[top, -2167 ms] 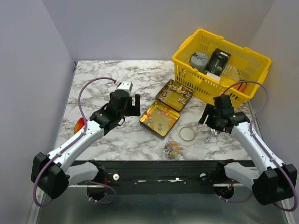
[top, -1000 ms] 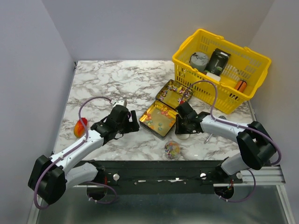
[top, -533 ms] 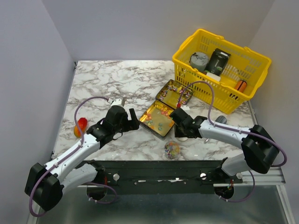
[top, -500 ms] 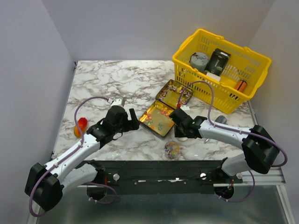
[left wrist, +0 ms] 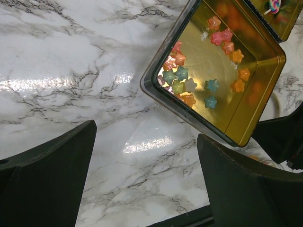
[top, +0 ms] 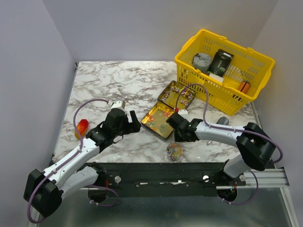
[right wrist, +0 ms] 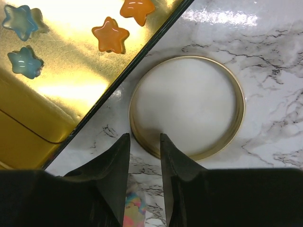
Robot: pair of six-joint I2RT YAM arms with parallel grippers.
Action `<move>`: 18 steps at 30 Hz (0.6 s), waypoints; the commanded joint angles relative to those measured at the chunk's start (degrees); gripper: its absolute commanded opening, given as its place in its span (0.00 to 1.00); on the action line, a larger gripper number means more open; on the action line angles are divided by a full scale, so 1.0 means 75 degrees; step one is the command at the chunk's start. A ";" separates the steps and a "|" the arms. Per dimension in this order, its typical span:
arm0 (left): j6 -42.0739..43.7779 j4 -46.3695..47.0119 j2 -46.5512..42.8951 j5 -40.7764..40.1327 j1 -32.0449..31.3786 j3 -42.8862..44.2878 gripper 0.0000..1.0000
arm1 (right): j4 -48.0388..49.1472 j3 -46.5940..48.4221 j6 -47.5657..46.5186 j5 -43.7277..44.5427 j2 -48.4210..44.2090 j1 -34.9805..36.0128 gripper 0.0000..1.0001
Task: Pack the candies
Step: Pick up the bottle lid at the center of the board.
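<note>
Candies (top: 160, 119) sit in open gold tin (top: 152, 130), at 3 o'clock of wide-open left gripper (top: 134, 120) and 10 o'clock of right gripper (top: 182, 135). Left wrist: star candies at 1 o'clock of spread fingers (left wrist: 57, 170). Right wrist: jaws narrowly parted, gripping nothing, gold ring (right wrist: 242, 101) at 12, candies at 10.

Gold tin (left wrist: 203, 57), grey-veined table (left wrist: 71, 61), multicoloured candies (left wrist: 181, 73), seemingly orange-red lump (top: 81, 127)

Our marble table (top: 118, 80) carries an open gold tin (top: 152, 130) centrally, a yellow basket (top: 208, 92) at two o'clock, an orange lump (top: 81, 127) at nine.
</note>
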 commanded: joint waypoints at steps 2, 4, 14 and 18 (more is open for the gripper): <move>0.0076 0.0050 -0.0169 -0.0100 0.0036 -0.0068 0.99 | 0.0207 0.0146 0.0079 -0.0038 0.0496 0.0055 0.38; 0.0076 0.0050 -0.0181 -0.0123 0.0036 -0.0091 0.99 | 0.0195 0.0146 0.0184 0.0044 0.0531 0.0055 0.38; 0.0123 0.0132 -0.0122 -0.0112 0.0036 -0.0127 0.99 | -0.0237 0.0380 0.0348 0.0501 0.0672 0.0055 0.10; 0.0158 0.0213 -0.0193 -0.0007 0.0024 -0.0197 0.99 | -0.0297 0.0299 0.0431 0.0502 0.0322 0.0055 0.01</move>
